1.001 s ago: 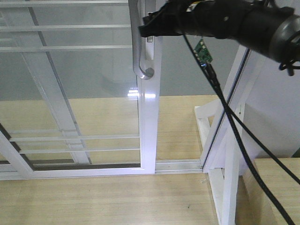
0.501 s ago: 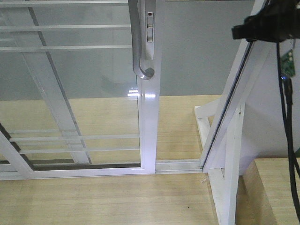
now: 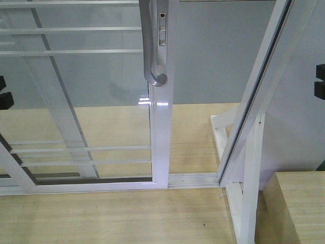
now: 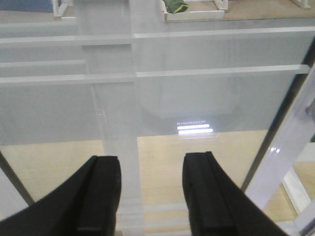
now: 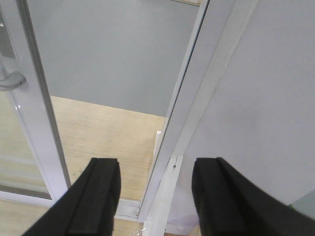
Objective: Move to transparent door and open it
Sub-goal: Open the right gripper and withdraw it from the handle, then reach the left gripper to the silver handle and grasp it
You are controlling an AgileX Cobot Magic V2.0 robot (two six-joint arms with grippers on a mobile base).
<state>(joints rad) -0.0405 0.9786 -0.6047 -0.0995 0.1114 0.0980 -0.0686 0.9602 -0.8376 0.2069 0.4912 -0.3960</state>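
Left pincer (image 4: pixel 151 167) & right pincer (image 5: pixel 156 167) look alike: two matte black fingers (image 4: pixel 101 196) each, broad, flat-tipped, widening toward the cam, outer edges rounded. Front view shows only a small black block (image 3: pixel 4 100) at L edge & a second block (image 3: pixel 320 90) at R edge, each split by a thin gap.
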